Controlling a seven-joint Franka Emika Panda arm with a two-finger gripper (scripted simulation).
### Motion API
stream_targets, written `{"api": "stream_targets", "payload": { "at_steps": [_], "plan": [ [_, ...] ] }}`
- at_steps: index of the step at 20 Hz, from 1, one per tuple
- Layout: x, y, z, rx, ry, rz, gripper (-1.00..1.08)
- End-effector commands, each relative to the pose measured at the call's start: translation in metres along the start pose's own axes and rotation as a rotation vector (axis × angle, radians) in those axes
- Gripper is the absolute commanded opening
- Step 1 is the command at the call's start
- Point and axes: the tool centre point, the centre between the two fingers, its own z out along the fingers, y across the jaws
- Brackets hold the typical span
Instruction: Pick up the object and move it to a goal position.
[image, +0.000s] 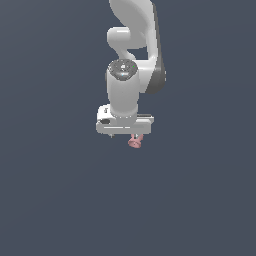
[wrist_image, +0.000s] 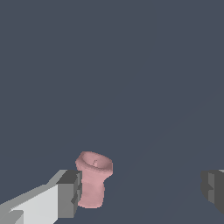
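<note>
The object (wrist_image: 93, 179) is a small pink spool with a flared, hollowed end. In the wrist view it stands between my gripper's (wrist_image: 141, 190) two grey fingers, close against one finger (wrist_image: 70, 193) and far from the other (wrist_image: 212, 187). The jaws stand wide apart, so the gripper is open and holds nothing. In the exterior view the object (image: 135, 142) peeks out just below the white hand, toward the exterior view's right of the gripper (image: 125, 136). The hand hides most of the fingers there.
A plain dark grey-blue floor (image: 55, 200) fills both views. The white arm (image: 132, 55) rises behind the hand in the exterior view. No other objects or markers show.
</note>
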Motion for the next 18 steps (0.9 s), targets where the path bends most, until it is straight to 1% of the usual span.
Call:
{"api": "stream_targets", "payload": {
  "at_steps": [1, 10, 18],
  "plan": [
    [0.0000, 0.0000, 0.0000, 0.000, 0.000, 0.000, 1.00],
    [0.0089, -0.0071, -0.0061, 0.017, 0.028, -0.020, 1.00],
    [0.0060, -0.0095, -0.0021, 0.017, 0.027, -0.006, 1.00]
  ]
}}
